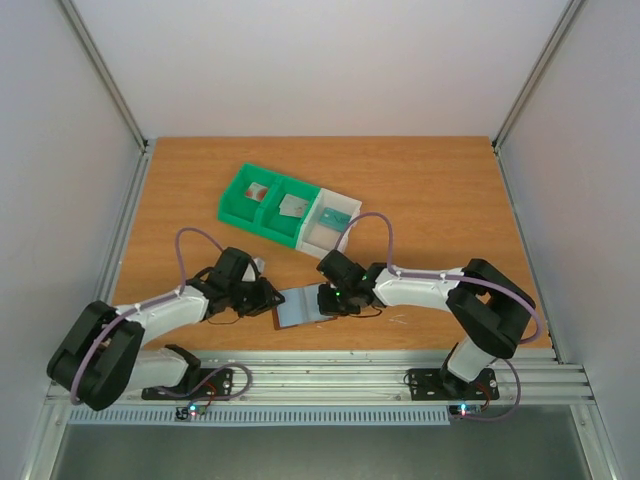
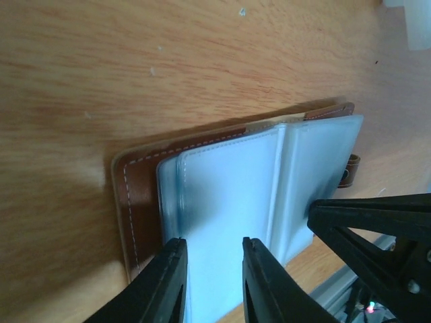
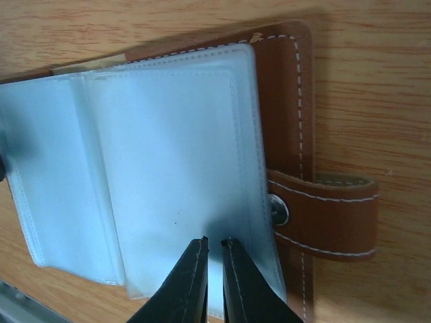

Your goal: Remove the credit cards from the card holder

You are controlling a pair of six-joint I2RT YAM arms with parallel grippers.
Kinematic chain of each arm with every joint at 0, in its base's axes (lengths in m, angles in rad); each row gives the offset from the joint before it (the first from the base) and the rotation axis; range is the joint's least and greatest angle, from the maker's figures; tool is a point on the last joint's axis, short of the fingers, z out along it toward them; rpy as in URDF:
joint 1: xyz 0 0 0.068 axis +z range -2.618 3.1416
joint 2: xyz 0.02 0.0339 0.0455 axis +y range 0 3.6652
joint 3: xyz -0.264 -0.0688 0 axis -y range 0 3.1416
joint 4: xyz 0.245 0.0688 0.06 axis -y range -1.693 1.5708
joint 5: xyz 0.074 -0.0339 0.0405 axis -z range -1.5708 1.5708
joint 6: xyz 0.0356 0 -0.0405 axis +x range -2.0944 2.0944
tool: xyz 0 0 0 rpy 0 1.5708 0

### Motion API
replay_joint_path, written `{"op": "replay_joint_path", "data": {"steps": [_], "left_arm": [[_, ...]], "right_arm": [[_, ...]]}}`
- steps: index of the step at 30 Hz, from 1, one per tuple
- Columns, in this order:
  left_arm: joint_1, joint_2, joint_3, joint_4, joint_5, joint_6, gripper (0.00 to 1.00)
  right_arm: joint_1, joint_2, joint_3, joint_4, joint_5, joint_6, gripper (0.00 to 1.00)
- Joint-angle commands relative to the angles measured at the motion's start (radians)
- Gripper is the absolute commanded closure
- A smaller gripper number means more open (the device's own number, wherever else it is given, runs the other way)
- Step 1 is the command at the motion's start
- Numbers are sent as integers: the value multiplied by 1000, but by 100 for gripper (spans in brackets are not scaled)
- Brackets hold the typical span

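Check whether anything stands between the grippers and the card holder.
Nothing visible does. The left gripper has its fingers spread over the open card holder at its left sleeve. The right gripper, fingers nearly together, is at its right sleeve. Whether cards sit in the cloudy sleeves cannot be told.

Brown leather-look bifold card holder (image 1: 303, 306) open flat, pale blue sleeves up; sleeve edges between left gripper (image 2: 213, 245) jaws and right gripper (image 3: 215, 242) jaws; strap tab beside latter.

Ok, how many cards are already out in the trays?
3: one card in the green tray's left section, a second in its right section, a third in the white tray. Others may be hidden inside the wallet.
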State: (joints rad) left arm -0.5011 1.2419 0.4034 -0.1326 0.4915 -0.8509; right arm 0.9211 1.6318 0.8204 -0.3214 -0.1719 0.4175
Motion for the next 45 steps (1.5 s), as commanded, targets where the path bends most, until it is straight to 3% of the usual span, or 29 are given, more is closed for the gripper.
{"op": "replay_joint_path", "data": {"steps": [1, 16, 23, 25, 26, 32, 37, 39, 40, 45], "left_arm": [[-5, 53, -19, 118, 23, -5, 77], [-11, 214, -27, 296, 61, -49, 81], [-11, 111, -4, 174, 38, -46, 77], [-11, 59, 16, 69, -6, -20, 72], [-11, 31, 25, 24, -28, -9, 64], [-11, -128, 108, -221, -151, 64, 36], [-11, -254, 200, -403, -245, 122, 20], [-11, -309, 241, -469, -277, 143, 13], [-11, -332, 263, -497, -294, 164, 2], [-11, -437, 393, -640, -378, 250, 1]], "right_arm": [[20, 23, -38, 37, 28, 38, 92], [30, 25, -74, 57, 49, 64, 94], [30, 9, -65, 51, 53, 64, 94], [29, -6, -56, 38, 60, 60, 92], [30, -14, -50, 30, 67, 58, 91], [28, -74, -3, -78, 125, 42, 83], [28, -187, 28, -174, 203, 35, 73], [28, -239, 46, -221, 245, 29, 67], [28, -267, 58, -249, 266, 24, 62], [28, -411, 152, -431, 372, -7, 36]]}}
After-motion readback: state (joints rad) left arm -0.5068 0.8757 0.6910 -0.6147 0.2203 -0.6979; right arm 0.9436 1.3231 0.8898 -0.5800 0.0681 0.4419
